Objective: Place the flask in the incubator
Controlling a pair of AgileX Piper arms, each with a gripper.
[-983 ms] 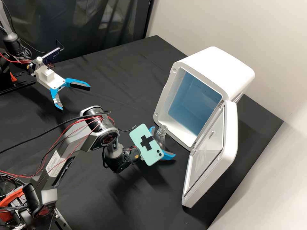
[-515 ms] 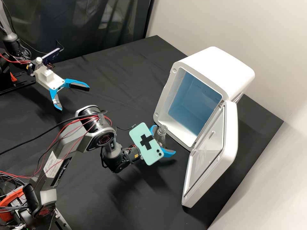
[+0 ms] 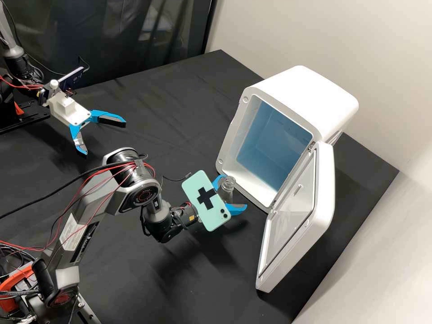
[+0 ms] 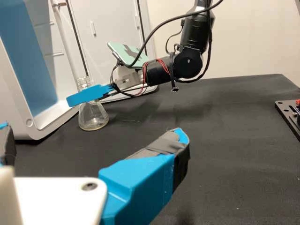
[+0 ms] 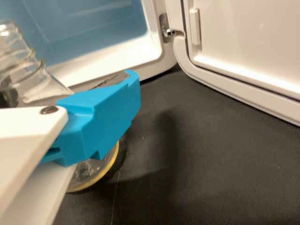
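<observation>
Light: bright, even, from overhead | shadows: soft, on the black bench [image 3: 189, 112] below the right arm [image 3: 112, 193], lower centre | brightest: white incubator [image 3: 310, 96] top | upper-left backdrop dim

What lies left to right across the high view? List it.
Left gripper → phone → flask → incubator.

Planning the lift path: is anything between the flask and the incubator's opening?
Nothing visible does. The flask stands on the bench right before the incubator, whose door hangs open to one side. Only the opening's white lower rim lies ahead; the flask would likely need lifting over it.
</observation>
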